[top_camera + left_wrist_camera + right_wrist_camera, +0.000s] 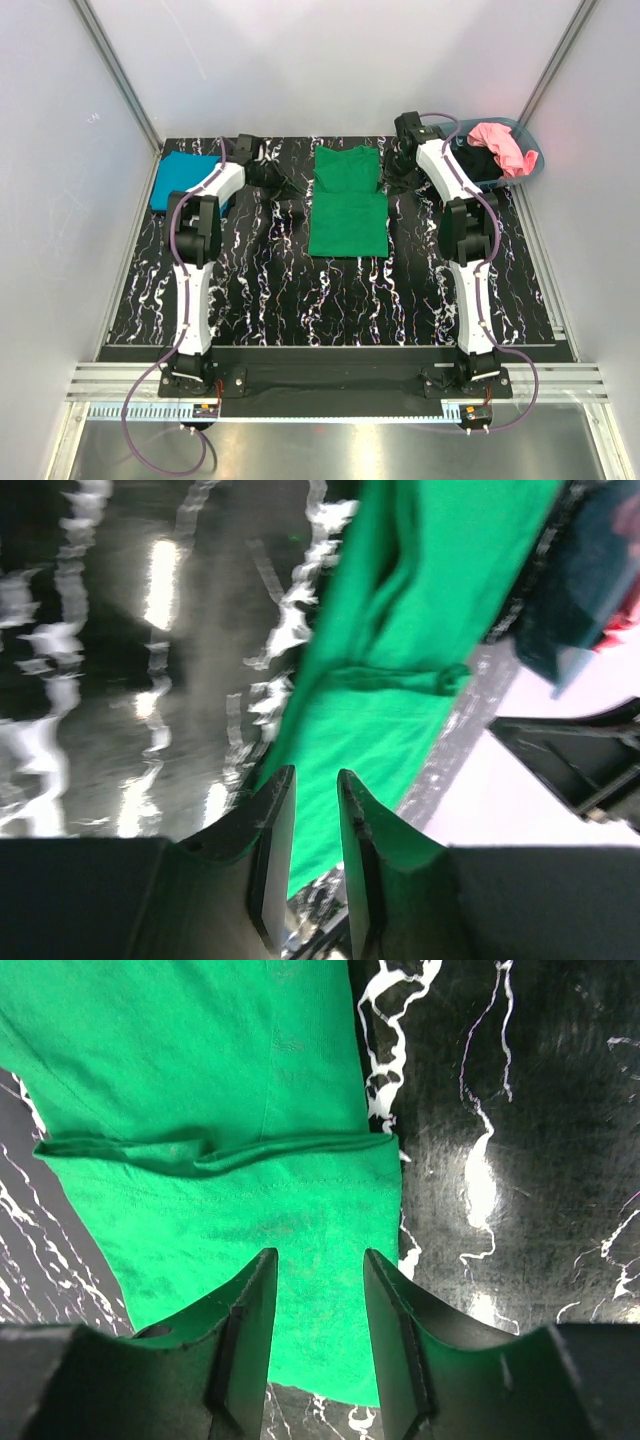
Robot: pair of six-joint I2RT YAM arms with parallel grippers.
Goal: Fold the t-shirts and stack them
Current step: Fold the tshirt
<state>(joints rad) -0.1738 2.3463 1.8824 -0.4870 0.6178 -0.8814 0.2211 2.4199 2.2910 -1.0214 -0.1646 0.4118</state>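
Right claw (320, 1260) (parted) above green t-shirt (200, 1060).

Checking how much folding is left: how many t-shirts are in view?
4: a green shirt mid-table, a teal shirt at the far left, a pink shirt and a black shirt in the basket. The basket may hide more.

High rear view looking down, both wrist views close, sharing green t-shirt (347, 205)

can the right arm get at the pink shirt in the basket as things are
Probably yes: the pink cloth t-shirt lies uncovered on top in the grey-blue plastic oval basket right beside that arm, and the right hand is open and empty.
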